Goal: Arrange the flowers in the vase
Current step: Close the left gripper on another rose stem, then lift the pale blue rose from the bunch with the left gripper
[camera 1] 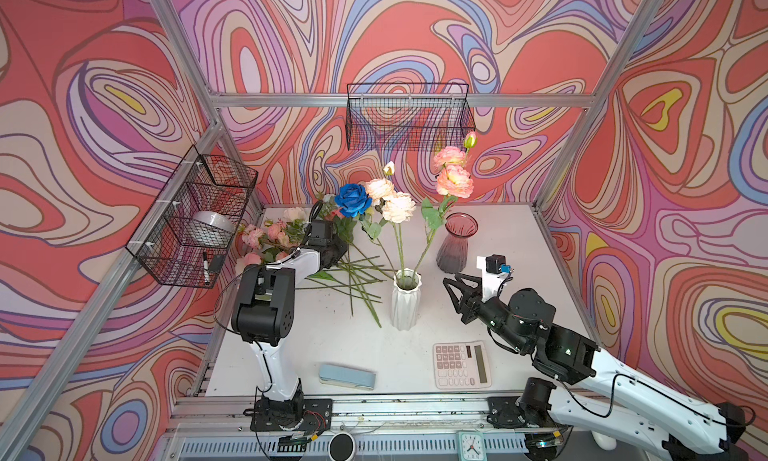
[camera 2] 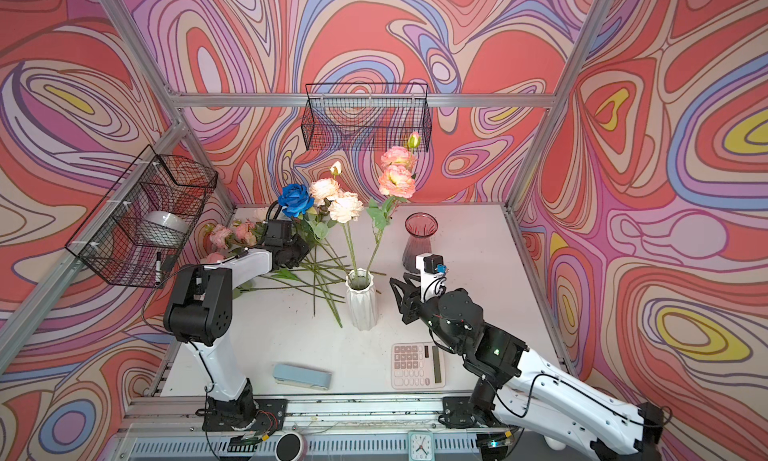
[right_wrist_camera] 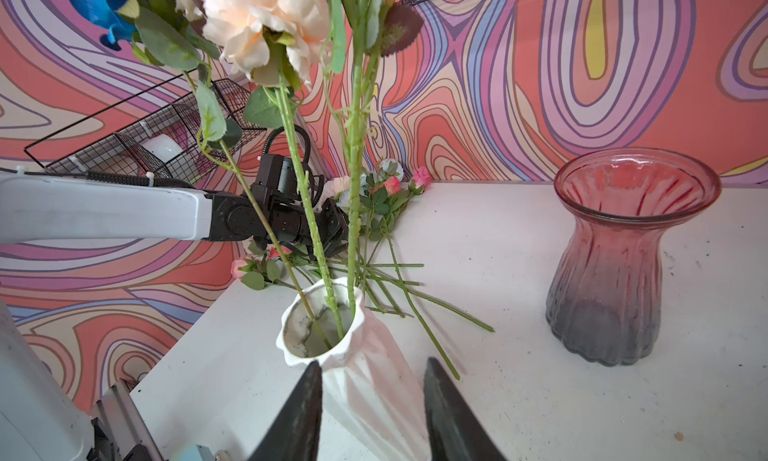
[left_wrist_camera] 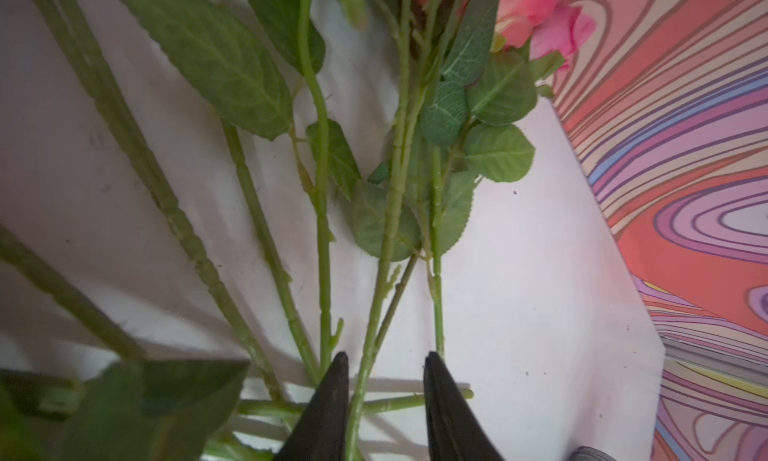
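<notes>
Left fingers (left_wrist_camera: 328, 405) slightly apart, straddling stem (left_wrist_camera: 365, 367).

vases (camera 1: 406, 309) (camera 1: 455, 251) 2 | wire baskets (camera 1: 409, 118) (camera 1: 195, 218) 2 | calculator (camera 1: 461, 365) 1 | clock (camera 1: 471, 446) 1 | upright flower stems (right_wrist_camera: 354, 214) 3

White table (camera 1: 519, 251), in a top view. Centre: white ribbed vase (camera 1: 406, 309), upright. 1 o'clock: red glass vase (camera 1: 455, 247), upright. 10 o'clock: loose flowers (camera 1: 357, 272), heaped. 5 o'clock: calculator (camera 1: 461, 364). 7 o'clock: pale blue case (camera 1: 347, 376), flat.

Loose flowers (camera 1: 286, 234) lie left of the vase (camera 1: 406, 309) (stems (right_wrist_camera: 353, 230) stand in it), a second vase (camera 1: 455, 247) behind-right.
</notes>
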### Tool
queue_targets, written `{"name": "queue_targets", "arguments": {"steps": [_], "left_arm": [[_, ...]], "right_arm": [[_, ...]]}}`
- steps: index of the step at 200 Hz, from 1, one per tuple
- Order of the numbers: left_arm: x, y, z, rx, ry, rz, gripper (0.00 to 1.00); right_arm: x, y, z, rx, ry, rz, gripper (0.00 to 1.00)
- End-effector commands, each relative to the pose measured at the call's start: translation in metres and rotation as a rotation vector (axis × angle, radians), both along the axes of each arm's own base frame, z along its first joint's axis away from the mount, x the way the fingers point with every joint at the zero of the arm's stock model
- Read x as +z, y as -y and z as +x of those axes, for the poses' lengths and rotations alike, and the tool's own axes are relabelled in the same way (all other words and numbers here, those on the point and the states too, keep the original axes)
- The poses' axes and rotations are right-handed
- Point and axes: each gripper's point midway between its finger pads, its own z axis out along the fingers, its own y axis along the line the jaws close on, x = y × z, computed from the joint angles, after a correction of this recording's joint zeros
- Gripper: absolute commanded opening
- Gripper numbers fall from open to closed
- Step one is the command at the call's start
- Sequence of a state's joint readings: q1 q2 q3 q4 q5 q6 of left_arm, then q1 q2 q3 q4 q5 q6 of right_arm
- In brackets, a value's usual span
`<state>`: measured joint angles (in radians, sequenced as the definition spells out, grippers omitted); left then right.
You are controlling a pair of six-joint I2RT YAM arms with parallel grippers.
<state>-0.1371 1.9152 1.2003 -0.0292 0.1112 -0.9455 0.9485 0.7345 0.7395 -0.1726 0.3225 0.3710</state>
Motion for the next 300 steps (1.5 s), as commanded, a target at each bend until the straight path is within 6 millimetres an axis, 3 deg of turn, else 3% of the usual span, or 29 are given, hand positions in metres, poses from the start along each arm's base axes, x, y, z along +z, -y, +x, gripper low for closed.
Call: {"name": "queue_targets", "arguments": {"steps": [1,64,129,174,205,255,300], "left_arm": [[-0.004,-0.009,0.005,0.000,-0.025,0.061,0.32],[-0.010,-0.006,0.019,-0.015,-0.016,0.063,0.26],[-0.031,-0.006,0.022,-0.028,-0.051,0.085,0.22],[-0.008,-0.007,0.026,-0.029,0.041,0.088,0.07],[0.029,-0.010,0.027,-0.029,0.147,0.107,0.00],[0.140,-0.031,0.012,0.021,0.387,0.217,0.00],[0.240,-0.049,-0.025,0.085,0.594,0.409,0.00]], "right_arm": [[-0.001,0.002,0.001,-0.012,0.010,-0.020,0.41],[-0.005,0.001,0.003,-0.018,0.005,-0.038,0.40],[-0.005,-0.003,0.005,-0.013,0.005,-0.046,0.39],[-0.007,-0.003,0.005,-0.012,-0.002,-0.053,0.39],[-0.006,-0.002,0.005,-0.013,0.001,-0.050,0.38],[-0.001,0.001,0.002,-0.013,0.006,-0.039,0.38],[0.001,0.003,0.001,-0.015,0.011,-0.031,0.38]]}}
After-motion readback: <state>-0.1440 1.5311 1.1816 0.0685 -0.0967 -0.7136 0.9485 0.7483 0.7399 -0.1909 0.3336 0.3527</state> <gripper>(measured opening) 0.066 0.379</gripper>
